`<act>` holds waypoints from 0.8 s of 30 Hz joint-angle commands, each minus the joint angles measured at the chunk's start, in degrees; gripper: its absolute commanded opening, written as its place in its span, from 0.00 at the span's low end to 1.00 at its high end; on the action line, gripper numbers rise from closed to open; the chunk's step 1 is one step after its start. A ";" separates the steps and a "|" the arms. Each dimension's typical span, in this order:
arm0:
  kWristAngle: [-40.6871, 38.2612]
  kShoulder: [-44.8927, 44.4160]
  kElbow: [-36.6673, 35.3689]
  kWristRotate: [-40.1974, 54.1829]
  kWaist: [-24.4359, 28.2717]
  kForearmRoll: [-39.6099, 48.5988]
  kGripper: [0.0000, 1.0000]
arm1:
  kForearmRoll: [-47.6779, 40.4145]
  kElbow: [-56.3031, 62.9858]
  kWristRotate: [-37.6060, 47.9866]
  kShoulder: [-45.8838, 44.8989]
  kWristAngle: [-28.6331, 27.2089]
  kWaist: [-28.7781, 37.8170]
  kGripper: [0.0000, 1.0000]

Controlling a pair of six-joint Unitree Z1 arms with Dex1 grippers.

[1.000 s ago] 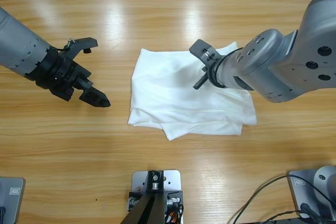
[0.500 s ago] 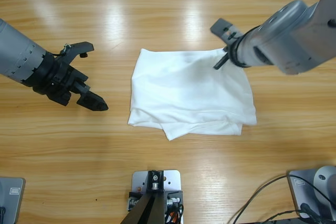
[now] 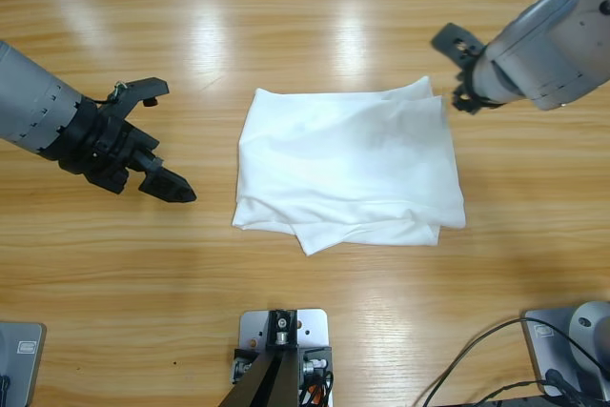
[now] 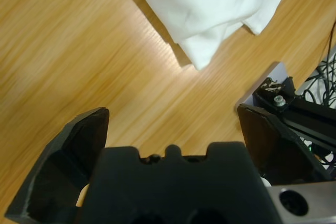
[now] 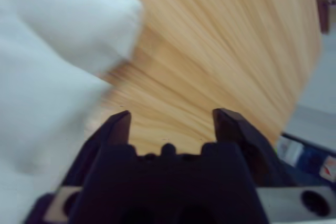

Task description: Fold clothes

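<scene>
A long wooden desk (image 3: 286, 35) with a glossy honey-coloured top fills the overhead view. Near its middle lies a plain white cotton T-shirt (image 3: 348, 169), folded into a rough rectangle, with a lower layer poking out as a corner at about 7 o'clock of the bundle.

The left arm, silver-grey with a black wrist, comes in from the 9 o'clock edge and slants toward the shirt. Its black two-jawed left claw (image 3: 151, 135) hovers above bare wood, well apart from the shirt's left edge, jaws spread wide and holding nothing. In the left wrist view the left claw (image 4: 173, 124) looks along the desk, with the shirt's folded corner (image 4: 210, 9) at 12 to 1 o'clock beyond it.

The right arm enters from the 2 o'clock corner, its thick silver forearm angled down toward the shirt's upper right corner. The right claw (image 3: 461, 71) sits just beside that corner, off the cloth, jaws parted and empty. In the right wrist view the right claw (image 5: 172, 120) shows both jaws apart over bare wood, with white cloth (image 5: 47, 51) blurred at 10 o'clock.

Open wood surrounds the shirt on all sides: a broad strip toward 12 o'clock, wide stretches at 9 and 3 o'clock, and a band toward 6 o'clock. Black cables (image 3: 477, 369) curl at the 5 o'clock corner.
</scene>
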 commanded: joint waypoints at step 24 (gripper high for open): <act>0.28 9.68 -11.02 13.65 -7.86 5.51 0.00 | 12.61 -10.34 5.48 -2.84 35.53 3.25 0.00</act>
